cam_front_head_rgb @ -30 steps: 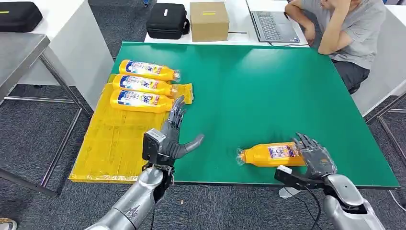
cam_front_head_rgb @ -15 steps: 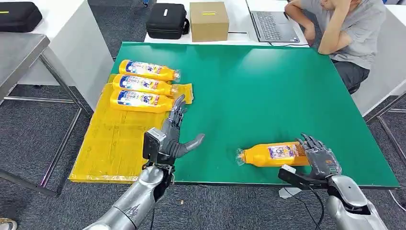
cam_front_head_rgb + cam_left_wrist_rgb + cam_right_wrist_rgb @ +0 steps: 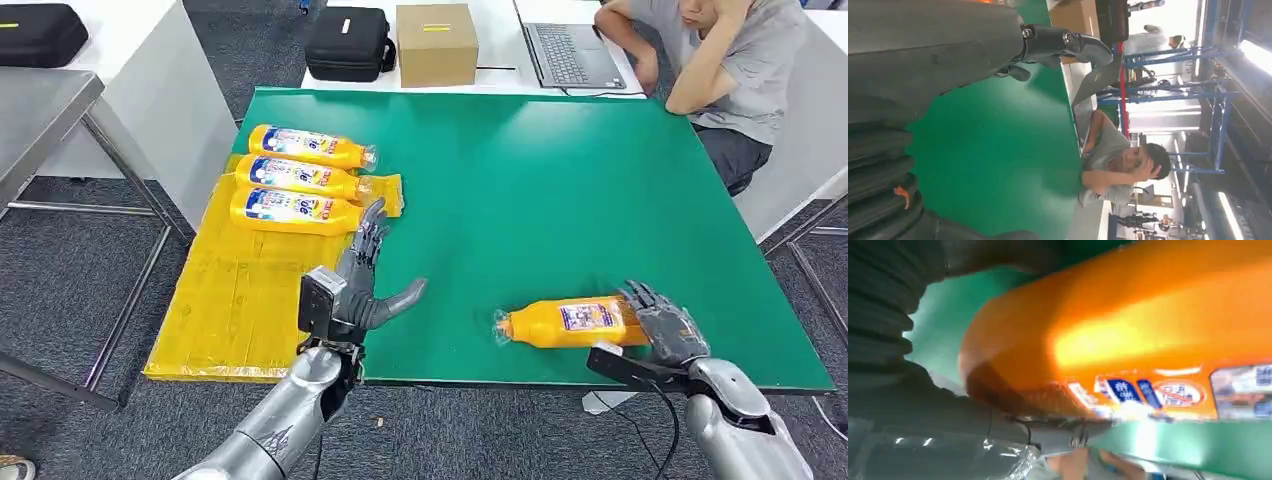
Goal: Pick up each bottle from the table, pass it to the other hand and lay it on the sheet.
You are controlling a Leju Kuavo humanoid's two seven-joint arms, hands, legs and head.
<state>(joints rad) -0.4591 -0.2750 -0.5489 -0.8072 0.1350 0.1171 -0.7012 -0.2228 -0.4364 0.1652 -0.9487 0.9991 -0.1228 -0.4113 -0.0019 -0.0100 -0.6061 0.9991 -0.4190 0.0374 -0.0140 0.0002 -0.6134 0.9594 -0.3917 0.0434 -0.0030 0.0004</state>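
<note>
Three orange plastic bottles [image 3: 297,178] lie side by side on the yellow sheet [image 3: 235,300]; a fourth orange bottle [image 3: 565,323] lies on the green surface [image 3: 560,190] — right hand [image 3: 668,330] at its base, grip indeterminate — left hand [image 3: 362,285] open, empty, awaiting transfer.

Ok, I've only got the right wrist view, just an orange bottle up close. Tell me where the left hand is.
Observer: The left hand hovers open above the table's near edge, beside the yellow sheet.
Operator: Give me the count on that sheet.
Observer: Three bottles lie side by side at its far end.
Operator: Now say which way my bottle points.
Observer: The bottle lies flat on the green table, cap toward the left hand. The right hand is at its base end.
</note>
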